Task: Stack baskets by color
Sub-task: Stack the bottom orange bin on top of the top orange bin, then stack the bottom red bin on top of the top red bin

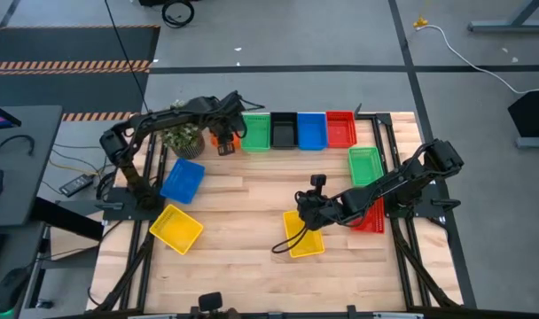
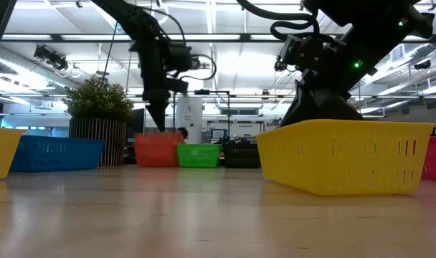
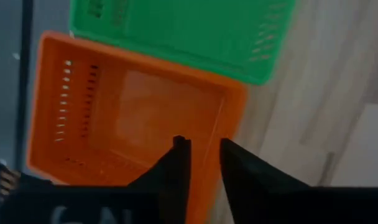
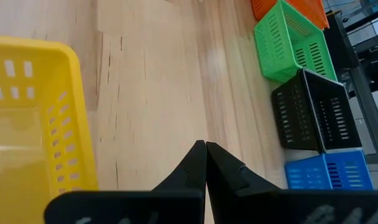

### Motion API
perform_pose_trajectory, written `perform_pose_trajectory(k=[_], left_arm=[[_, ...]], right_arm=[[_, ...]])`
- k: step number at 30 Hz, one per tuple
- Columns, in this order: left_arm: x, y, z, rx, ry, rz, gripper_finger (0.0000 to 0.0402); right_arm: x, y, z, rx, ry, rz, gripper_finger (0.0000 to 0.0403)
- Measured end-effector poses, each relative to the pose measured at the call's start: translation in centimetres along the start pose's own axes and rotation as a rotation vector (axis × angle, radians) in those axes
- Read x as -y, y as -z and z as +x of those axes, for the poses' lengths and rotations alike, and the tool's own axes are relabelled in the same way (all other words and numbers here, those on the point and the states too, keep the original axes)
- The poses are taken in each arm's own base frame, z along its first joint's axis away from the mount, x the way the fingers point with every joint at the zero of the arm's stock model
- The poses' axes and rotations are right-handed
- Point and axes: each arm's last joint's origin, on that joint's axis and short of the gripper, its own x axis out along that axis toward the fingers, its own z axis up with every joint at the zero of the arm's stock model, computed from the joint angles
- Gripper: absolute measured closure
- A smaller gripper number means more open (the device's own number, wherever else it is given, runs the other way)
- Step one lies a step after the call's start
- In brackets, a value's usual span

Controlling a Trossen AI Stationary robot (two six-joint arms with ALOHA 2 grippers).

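Note:
An orange basket [image 3: 127,118] stands at the left end of the far row, beside a green basket [image 1: 256,131], a black one [image 1: 284,130], a blue one [image 1: 311,130] and a red one [image 1: 340,128]. My left gripper [image 3: 205,148] hovers over the orange basket, pointing down, open, one finger on either side of a side wall; whether they touch it I cannot tell. My right gripper [image 4: 205,146] is shut over bare wood, just beyond the far side of a yellow basket [image 1: 307,239], with nothing between its fingers.
A blue basket [image 1: 183,180] and a second yellow one [image 1: 175,228] sit on the left half. Another green basket [image 1: 365,165] and a red one [image 1: 373,219] lie under the right arm. A potted plant [image 1: 183,137] stands beside the orange basket.

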Motion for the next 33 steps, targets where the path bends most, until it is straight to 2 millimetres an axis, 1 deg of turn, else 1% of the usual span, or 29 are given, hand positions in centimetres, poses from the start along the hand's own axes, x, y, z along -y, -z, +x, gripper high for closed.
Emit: perform_pose_trajectory(k=[3,6,7,9,11,13,16,18,22,26,29,33], left_arm=[[-0.4,0.5,1.2,0.013,0.033,-0.038,0.0349],[-0.4,0.8,2.1,0.012,0.041,-0.036,0.0383],[-0.3,0.7,2.1,0.016,0.038,-0.033,0.0391],[-0.4,0.4,1.6,0.048,0.016,-0.031,0.0395],[-0.4,0.2,0.4,0.066,-0.017,-0.027,0.0390],[-0.2,-0.2,-1.3,0.102,-0.059,-0.020,0.0381],[0.8,-0.2,-4.2,0.123,-0.091,-0.010,0.0377],[1.9,0.1,-6.4,0.153,-0.096,0.004,0.0383],[4.6,1.4,-10.2,0.184,-0.065,0.001,0.0396],[7.8,3.0,-13.3,0.202,-0.011,-0.016,0.0393],[10.4,4.0,-15.0,0.215,0.027,-0.024,0.0387],[13.8,5.3,-16.6,0.205,0.011,-0.041,0.0391]], right_arm=[[0.0,0.0,0.0,0.002,0.000,0.001,0.0394],[0.0,0.0,0.0,0.002,0.000,0.001,0.0394],[0.0,0.0,0.0,0.001,0.000,0.000,0.0394],[0.0,0.0,0.0,0.001,0.000,0.000,0.0394],[0.0,0.0,0.0,0.001,0.000,-0.001,0.0394],[0.0,0.0,0.0,0.002,0.000,0.000,0.0394],[0.1,-0.1,0.2,0.011,0.002,0.022,0.0394],[0.1,0.1,0.5,0.035,0.004,0.048,0.0394],[-0.1,0.7,1.2,0.170,-0.039,0.096,0.0394],[0.1,1.2,1.6,0.356,-0.105,0.165,0.0394],[0.4,1.3,1.4,0.457,-0.115,0.203,0.0394],[0.7,0.9,1.1,0.523,-0.094,0.217,0.0394]])
